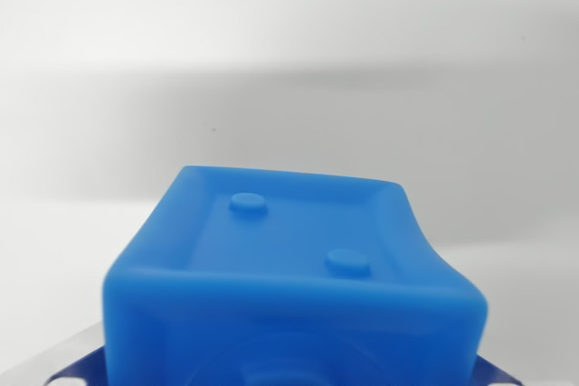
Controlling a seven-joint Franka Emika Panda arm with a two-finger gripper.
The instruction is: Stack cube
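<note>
A blue cube [294, 282] with two round studs in its recessed face fills the lower middle of the wrist view, close to the camera. Behind it lies a pale surface [289, 70]. The tips of the claw show at the bottom corners, holding the cube.

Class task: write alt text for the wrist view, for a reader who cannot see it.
A soft-looking blue rubbery cube fills the lower half of the wrist view, its recessed face showing two small round studs. Behind it lies a plain white surface. The tool itself is partly visible at the bottom corners.
</note>
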